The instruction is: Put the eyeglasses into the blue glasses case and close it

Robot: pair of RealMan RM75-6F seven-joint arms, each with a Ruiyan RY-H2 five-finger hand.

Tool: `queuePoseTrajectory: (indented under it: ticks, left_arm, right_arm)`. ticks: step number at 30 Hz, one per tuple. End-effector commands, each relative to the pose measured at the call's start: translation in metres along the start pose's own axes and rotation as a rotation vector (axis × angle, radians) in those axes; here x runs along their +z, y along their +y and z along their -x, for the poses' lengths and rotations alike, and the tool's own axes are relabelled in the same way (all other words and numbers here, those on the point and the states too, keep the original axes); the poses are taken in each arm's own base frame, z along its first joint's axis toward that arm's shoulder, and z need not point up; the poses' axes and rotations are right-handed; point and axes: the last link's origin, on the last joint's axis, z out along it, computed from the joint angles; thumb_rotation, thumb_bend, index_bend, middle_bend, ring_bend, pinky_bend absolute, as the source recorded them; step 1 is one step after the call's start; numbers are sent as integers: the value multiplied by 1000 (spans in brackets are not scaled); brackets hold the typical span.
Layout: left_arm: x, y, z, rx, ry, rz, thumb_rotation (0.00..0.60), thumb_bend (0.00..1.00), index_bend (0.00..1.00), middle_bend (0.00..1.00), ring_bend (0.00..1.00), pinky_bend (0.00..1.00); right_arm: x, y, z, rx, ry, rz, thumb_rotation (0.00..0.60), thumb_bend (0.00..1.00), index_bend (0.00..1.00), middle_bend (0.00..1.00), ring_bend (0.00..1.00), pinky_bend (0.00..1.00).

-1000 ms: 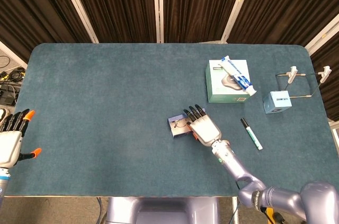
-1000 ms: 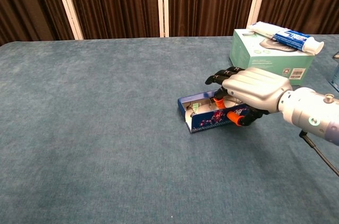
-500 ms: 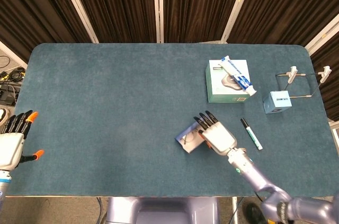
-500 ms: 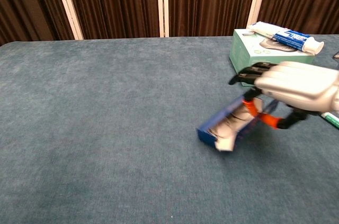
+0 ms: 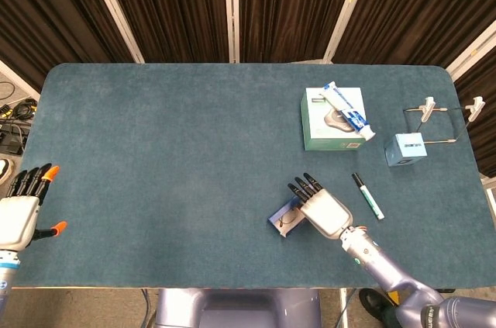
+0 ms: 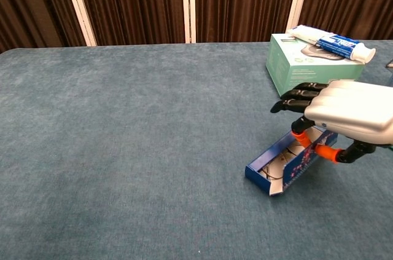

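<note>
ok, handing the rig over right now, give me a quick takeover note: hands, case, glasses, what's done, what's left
Right robot hand: over the far end of the case, fingertips in or on it; a firm grip isn't visible.
Left robot hand: open, off the table's left edge, holding nothing.
Case: open, near the front edge, lying at an angle.
Glasses: already inside the case.
Done: glasses in.
Left: close the case.

Matt, napped teal cloth covers the counter (image 6: 123, 125); the right hand (image 6: 347, 109) has a smooth, glossy silver shell.
</note>
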Motion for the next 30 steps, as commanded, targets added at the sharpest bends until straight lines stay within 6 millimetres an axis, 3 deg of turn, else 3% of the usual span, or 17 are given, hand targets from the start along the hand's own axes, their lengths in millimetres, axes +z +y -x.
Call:
queuePoseTrajectory:
  ticks: [1,12,22,26,30]
  left_arm:
    - [1,-1,0,2,-2,-5,600,0,0,0,0,0]
    - [3,-3,2,4,-11,-15,600,0,0,0,0,0]
    - [4,-6,1,1,-12,-19,600,0,0,0,0,0]
    - [4,-6,1,2,-11,-19,600,0,0,0,0,0]
    - [5,-6,1,2,-11,-20,600,0,0,0,0,0]
  right_arm:
    - [6,-2,0,-8,-4,-7,600,422,646,93,0,0]
    - [31,-17,0,-45,-20,-25,600,422,642,92,0,0]
    - [42,-23,2,-58,-21,-12,600,420,625,89,0,0]
    - [45,-27,-2,-50,6,-4,600,376,451,81,0,0]
    - [47,-29,-7,-42,55,13,600,184,224,62,0,0]
